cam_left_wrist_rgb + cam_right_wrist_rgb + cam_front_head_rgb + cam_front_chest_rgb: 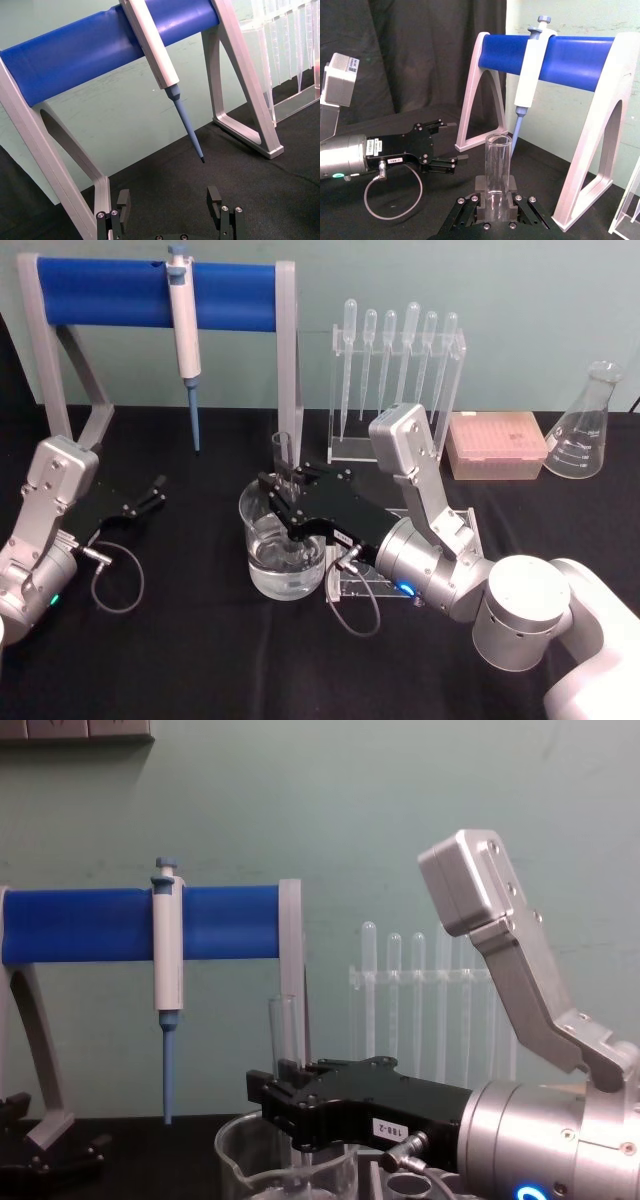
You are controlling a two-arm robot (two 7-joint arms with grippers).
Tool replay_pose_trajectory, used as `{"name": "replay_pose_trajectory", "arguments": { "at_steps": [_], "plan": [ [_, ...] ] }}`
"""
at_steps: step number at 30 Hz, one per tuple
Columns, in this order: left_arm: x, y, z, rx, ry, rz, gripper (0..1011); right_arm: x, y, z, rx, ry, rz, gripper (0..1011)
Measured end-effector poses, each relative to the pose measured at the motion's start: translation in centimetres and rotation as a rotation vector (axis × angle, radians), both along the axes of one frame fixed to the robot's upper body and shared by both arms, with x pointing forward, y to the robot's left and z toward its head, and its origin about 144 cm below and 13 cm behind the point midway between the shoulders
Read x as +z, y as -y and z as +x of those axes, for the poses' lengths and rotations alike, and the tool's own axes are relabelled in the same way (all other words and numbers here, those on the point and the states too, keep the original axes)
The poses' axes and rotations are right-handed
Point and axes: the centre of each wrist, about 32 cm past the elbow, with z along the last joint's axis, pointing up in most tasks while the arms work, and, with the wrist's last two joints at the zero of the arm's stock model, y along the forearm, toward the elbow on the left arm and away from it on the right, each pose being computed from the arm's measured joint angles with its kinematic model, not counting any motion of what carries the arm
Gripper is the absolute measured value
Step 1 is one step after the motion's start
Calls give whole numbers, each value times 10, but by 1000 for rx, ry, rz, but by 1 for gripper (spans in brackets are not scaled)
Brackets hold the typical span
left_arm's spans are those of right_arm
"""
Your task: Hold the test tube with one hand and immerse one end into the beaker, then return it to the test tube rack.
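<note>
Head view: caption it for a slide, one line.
Black right gripper holds a clear glass test tube upright, lower end inside the wide clear glass beaker; left gripper idle, open.

A table [200,640] draped in black cloth carries everything. Along its back stand a blue-barred stand [110,290], a clear rack of plastic pipettes [352,448], a pink tip box [497,445] and a glass flask [583,430]. Nearer the front sits the beaker [285,560], with the clear test tube rack [350,585] just beside it.
</note>
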Motion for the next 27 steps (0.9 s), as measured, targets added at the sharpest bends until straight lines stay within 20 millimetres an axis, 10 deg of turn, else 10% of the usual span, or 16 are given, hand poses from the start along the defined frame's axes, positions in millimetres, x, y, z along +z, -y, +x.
{"name": "replay_pose_trajectory", "arguments": {
  "at_steps": [27],
  "plan": [
    [0, 0, 0, 0, 0, 0, 1000, 0, 0, 0, 0, 0, 0, 227]
  ]
}}
